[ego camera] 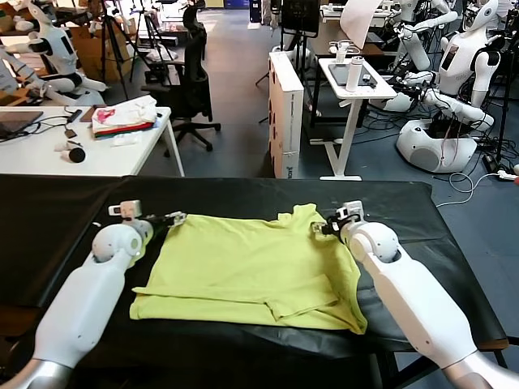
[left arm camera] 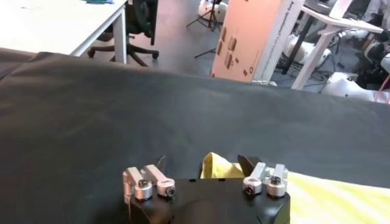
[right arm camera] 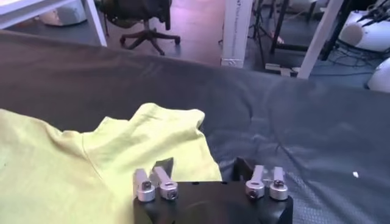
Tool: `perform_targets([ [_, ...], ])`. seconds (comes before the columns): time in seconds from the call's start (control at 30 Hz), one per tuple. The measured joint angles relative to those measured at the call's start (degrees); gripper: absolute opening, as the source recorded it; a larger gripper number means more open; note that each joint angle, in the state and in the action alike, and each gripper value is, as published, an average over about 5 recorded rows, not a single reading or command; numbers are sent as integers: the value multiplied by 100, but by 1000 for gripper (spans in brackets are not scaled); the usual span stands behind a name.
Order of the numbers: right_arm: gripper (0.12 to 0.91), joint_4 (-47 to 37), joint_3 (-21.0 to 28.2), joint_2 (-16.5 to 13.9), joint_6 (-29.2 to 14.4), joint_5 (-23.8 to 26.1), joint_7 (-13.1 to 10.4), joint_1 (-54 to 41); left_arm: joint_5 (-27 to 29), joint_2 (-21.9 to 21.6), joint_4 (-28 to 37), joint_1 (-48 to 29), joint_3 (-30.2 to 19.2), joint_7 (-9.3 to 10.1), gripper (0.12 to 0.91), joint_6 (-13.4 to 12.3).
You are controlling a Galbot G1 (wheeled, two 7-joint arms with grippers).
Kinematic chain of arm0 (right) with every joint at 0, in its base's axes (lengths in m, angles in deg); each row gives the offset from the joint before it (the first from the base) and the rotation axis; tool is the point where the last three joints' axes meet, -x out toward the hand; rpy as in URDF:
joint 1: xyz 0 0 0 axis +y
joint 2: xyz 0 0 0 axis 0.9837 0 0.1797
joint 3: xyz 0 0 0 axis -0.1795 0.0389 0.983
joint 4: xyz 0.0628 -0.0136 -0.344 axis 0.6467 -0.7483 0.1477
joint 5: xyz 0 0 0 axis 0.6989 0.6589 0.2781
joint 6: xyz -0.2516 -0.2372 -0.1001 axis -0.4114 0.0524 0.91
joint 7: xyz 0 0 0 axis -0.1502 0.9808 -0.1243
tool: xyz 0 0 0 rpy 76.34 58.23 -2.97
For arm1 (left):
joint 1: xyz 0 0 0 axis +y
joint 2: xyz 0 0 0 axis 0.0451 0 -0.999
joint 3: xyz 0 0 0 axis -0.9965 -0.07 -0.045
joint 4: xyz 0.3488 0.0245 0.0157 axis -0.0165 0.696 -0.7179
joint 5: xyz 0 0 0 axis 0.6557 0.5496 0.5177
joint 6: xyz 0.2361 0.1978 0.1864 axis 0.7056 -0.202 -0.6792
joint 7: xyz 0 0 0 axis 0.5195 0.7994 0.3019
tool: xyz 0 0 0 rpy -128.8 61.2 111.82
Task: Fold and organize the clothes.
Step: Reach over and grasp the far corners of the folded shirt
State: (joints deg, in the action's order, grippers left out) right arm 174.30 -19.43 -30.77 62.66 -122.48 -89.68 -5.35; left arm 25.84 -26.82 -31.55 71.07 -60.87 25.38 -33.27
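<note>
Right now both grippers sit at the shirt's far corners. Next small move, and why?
Probably lift both corners together, slightly, and draw them toward the near hem. The T-shirt lies mostly flat on the black table, the left gripper at its far left corner, the right gripper closing at the far right shoulder. Whether the left has gripped cloth isn't visible; confirm first.

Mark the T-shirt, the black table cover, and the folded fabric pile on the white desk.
T-shirt [ego camera: 251, 271]: head view, middle of the body.
Black table cover [ego camera: 49, 219]: head view, bare left part.
Folded fabric pile [ego camera: 123, 116]: head view, top white layer.
</note>
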Motion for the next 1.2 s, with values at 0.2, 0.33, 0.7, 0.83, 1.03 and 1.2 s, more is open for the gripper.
perform_targets([
  [0.2, 139, 316, -176, -59, -11, 36, 6, 319, 4, -3, -7, 14, -6, -25, 308, -60],
  [0.33, 139, 362, -191, -61, 7, 45, 6, 358, -7, -17, -49, 26, 20, -22, 211, -102],
  [0.7, 139, 348, -160, -34, 40, 59, 6, 367, -321, -224, -828, 513, 438, 90, 196, -59],
  [0.83, 139, 323, -127, -12, 49, 63, 6, 319, -473, -359, -1437, 1016, 736, 85, 199, -50],
  [1.03, 139, 308, -83, -8, 68, 63, 6, 270, -479, -491, -1942, 1562, 995, 1, 237, -45],
  [1.2, 139, 271, -60, -1, 81, 59, 6, 233, -325, -342, -1674, 1330, 870, 51, 507, -83],
])
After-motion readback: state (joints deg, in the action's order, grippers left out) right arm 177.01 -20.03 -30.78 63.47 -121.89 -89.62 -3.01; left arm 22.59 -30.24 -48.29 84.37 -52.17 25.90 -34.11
